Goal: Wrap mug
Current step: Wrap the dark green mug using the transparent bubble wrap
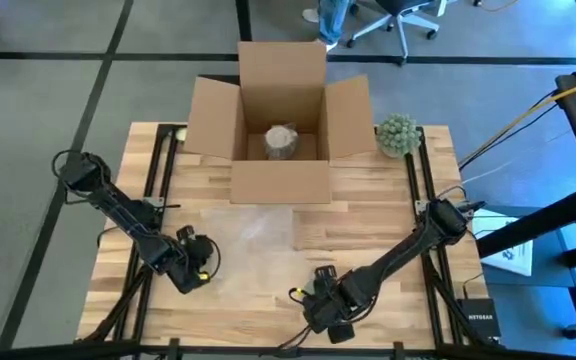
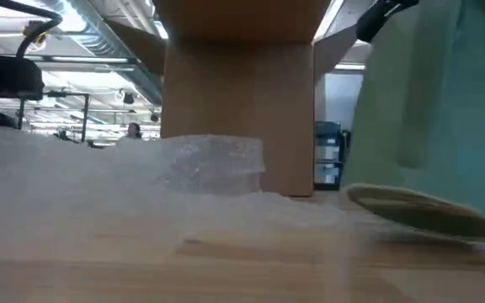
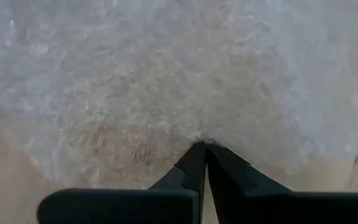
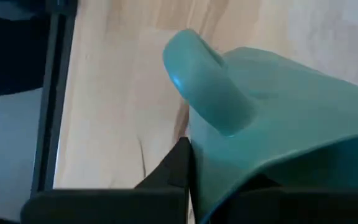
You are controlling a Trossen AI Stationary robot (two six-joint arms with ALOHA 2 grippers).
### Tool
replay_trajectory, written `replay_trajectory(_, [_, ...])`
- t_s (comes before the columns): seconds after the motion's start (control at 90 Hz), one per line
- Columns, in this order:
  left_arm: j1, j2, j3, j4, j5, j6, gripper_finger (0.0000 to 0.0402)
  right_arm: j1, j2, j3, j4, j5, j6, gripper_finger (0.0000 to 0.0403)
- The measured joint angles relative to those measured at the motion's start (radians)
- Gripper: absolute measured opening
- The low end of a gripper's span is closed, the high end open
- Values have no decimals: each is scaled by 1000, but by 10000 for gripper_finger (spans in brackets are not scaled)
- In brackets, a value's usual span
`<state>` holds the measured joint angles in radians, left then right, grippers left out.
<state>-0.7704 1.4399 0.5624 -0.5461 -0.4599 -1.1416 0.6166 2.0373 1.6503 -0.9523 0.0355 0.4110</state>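
Observation:
A teal mug [image 4: 278, 118] fills the right wrist view, its handle [image 4: 204, 81] toward the camera, with my right gripper [image 4: 190, 158] shut on it near the table's front edge [image 1: 326, 310]. In the low view the mug [image 2: 445, 126] hangs tilted at the right. A sheet of clear bubble wrap [image 1: 258, 235] lies spread on the table's middle, bunched up in one place [image 2: 213, 164]. My left gripper [image 1: 200, 268] is at the sheet's near left part, shut on it [image 3: 205, 148]. My left gripper pinches the bubble wrap at its near edge [image 3: 197, 138] between the two fingertips, pointing down at the table. The sheet lies flat and slack beyond them; one layer or several, I cannot tell. My right gripper holds the mug by its wall next to the handle [image 4: 197, 134]. One finger [image 4: 178, 165] lies on the outside; the mug hides the other. The mug is tilted, its lower end [image 2: 428, 210] close over the table.
An open cardboard box [image 1: 280, 120] stands at the table's far middle with a wrapped bundle [image 1: 282, 141] inside. A green ball-shaped plant [image 1: 398, 135] sits to its right. The bubble wrap lies between the two grippers.

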Motion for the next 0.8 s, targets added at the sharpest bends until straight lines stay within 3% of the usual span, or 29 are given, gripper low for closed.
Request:
replay_trajectory(0.267, [2, 3, 26, 11, -3, 76, 0, -131, -2, 54, 127, 244, -114, 5])
replay_trajectory(0.478, [1, 3, 26, 13, -10, 76, 0, -203, 52, -11, 251, 184, -123, 5])
replay_trajectory(0.8, [6, 0, 2, -42, -54, 16, 0, -88, 63, -39, 145, 107, -46, 5])
